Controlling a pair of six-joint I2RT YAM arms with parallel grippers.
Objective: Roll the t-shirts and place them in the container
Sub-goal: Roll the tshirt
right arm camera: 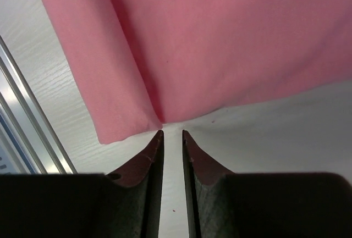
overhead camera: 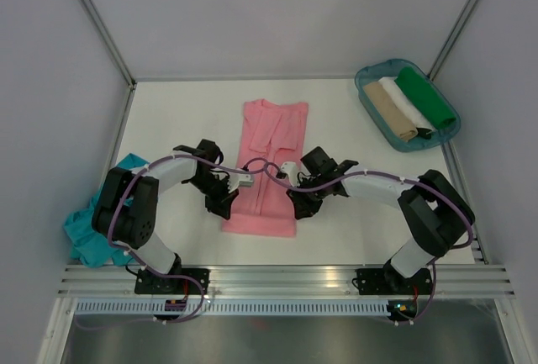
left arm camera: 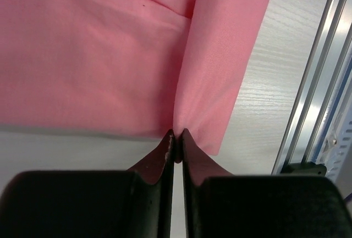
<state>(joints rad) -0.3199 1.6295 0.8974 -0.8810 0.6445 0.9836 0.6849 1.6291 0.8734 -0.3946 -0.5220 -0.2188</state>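
Observation:
The salmon-pink t-shirt [overhead camera: 271,162] lies flat on the white table, folded into a long narrow strip that runs away from the arms. My left gripper [overhead camera: 228,208] is at the strip's near left edge. In the left wrist view its jaws [left arm camera: 177,134] are almost together, pinching a small fold of the pink cloth [left arm camera: 99,56]. My right gripper [overhead camera: 297,208] is at the near right edge. Its jaws [right arm camera: 171,133] stand slightly apart with bare table between them, and the pink hem [right arm camera: 231,40] sits just beyond the tips. A teal-blue t-shirt [overhead camera: 91,221] lies crumpled at the table's left side.
A blue-green tray [overhead camera: 370,99] at the back right holds rolled cloths in tan, white and green. An aluminium rail [overhead camera: 286,276] runs along the near table edge, close to both grippers [left arm camera: 313,111] [right arm camera: 27,133]. Grey walls enclose the table.

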